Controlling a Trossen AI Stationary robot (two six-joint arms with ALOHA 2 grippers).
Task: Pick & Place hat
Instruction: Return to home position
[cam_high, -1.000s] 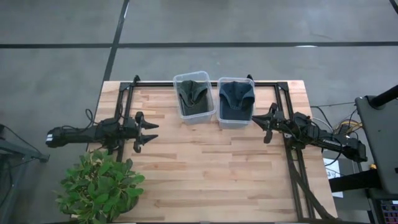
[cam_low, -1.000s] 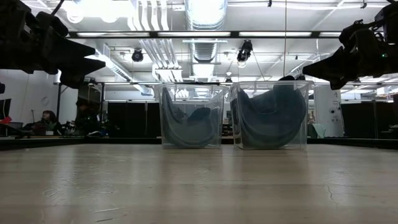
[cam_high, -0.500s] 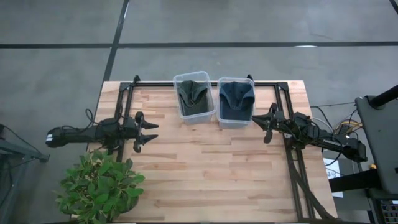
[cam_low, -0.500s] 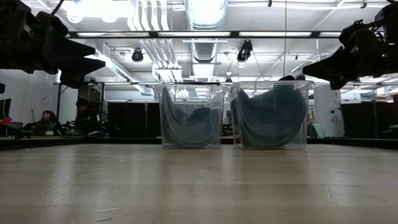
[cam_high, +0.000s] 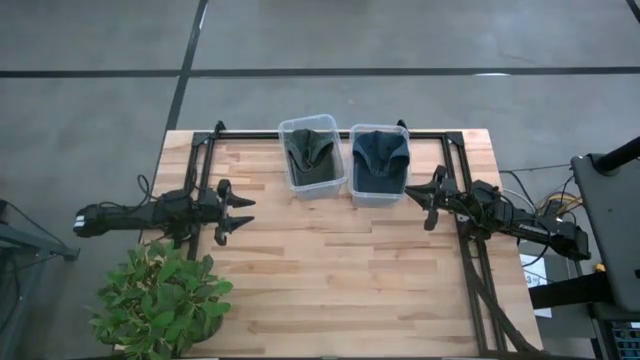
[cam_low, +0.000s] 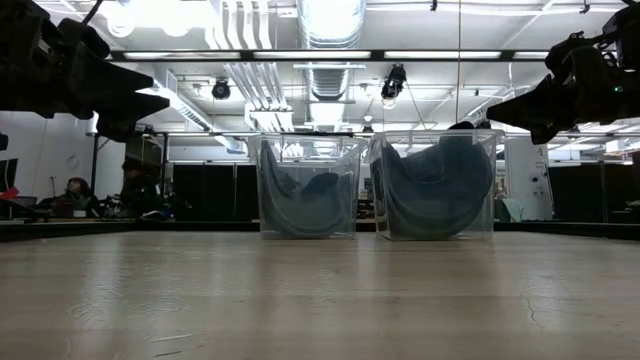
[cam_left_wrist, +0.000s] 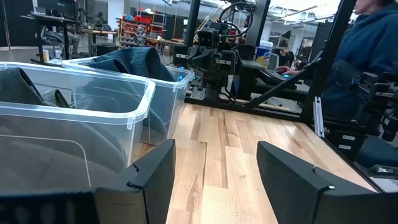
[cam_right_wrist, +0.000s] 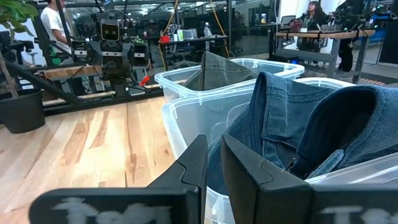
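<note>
Two clear plastic bins stand side by side at the table's far edge. The left bin (cam_high: 296, 178) holds a dark green hat (cam_high: 312, 150); the right bin (cam_high: 372, 196) holds a blue denim hat (cam_high: 380, 155), which rises above the rim (cam_low: 440, 160). My left gripper (cam_high: 243, 212) hovers open above the table's left side, left of the bins (cam_left_wrist: 216, 155). My right gripper (cam_high: 408, 194) hovers just right of the denim hat's bin, its fingers almost together with only a thin slit (cam_right_wrist: 213, 146). Neither touches anything.
A potted plant (cam_high: 160, 300) stands at the near left corner. Black frame rails (cam_high: 205, 165) run along the left, right and far edges. Bare wood (cam_high: 330, 270) lies between the arms and the near edge. A person (cam_left_wrist: 367, 56) is beyond the table.
</note>
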